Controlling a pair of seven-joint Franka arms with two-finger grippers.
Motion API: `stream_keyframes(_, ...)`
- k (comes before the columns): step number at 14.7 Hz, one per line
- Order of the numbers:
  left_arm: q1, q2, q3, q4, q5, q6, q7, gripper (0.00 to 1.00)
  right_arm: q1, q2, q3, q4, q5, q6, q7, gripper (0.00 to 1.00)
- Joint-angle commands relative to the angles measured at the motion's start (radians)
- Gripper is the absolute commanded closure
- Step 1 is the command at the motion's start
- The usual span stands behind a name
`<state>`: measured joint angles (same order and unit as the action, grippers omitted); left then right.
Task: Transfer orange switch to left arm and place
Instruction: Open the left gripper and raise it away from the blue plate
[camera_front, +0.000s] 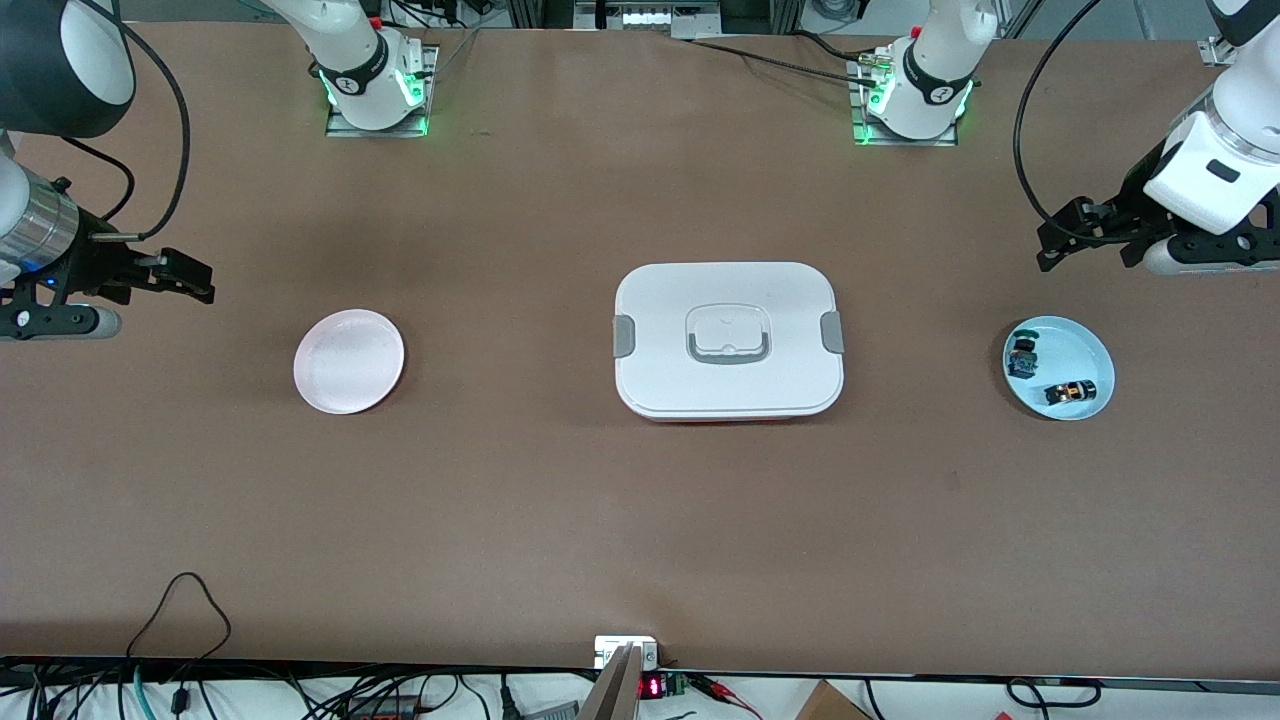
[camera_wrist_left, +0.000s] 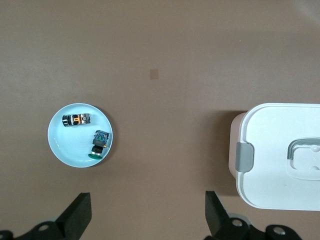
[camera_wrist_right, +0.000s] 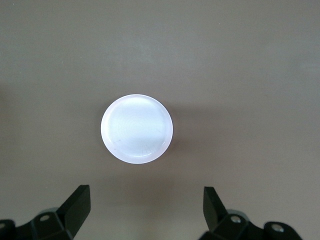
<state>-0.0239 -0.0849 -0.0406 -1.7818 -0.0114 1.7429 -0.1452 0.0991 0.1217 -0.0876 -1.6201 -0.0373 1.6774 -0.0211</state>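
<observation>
Both the left gripper (camera_front: 1050, 250) and right gripper (camera_front: 195, 280) are hanging wide open and empty; grabbing the blue-green part (camera_front: 1022, 357) instead of the orange switch (camera_front: 1070, 391) is the risk.

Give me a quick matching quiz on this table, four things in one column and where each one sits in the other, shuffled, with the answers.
Things:
1. orange switch
2. box
3. pink plate
4. left end effector

Places:
A. mid-table, lid clipped on
B. in the blue plate
C. open, up over the table near the blue plate
D. bare, toward the right arm's end

Pairs: 1-B, 2-A, 3-D, 4-C
</observation>
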Motion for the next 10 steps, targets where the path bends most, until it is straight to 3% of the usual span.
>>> stream_keyframes(1, -0.013, 0.02, 0.007, 0.05, 0.024, -0.061, -0.011, 0.0, -0.002, -0.011, 0.003, 0.002, 0.011, -0.008, 0.001, 0.0)
stream_keyframes(10, -0.011, 0.088, 0.005, 0.133, 0.024, -0.082, -0.01, 0.0, -0.002, -0.011, 0.003, 0.002, 0.011, -0.01, 0.001, 0.0)
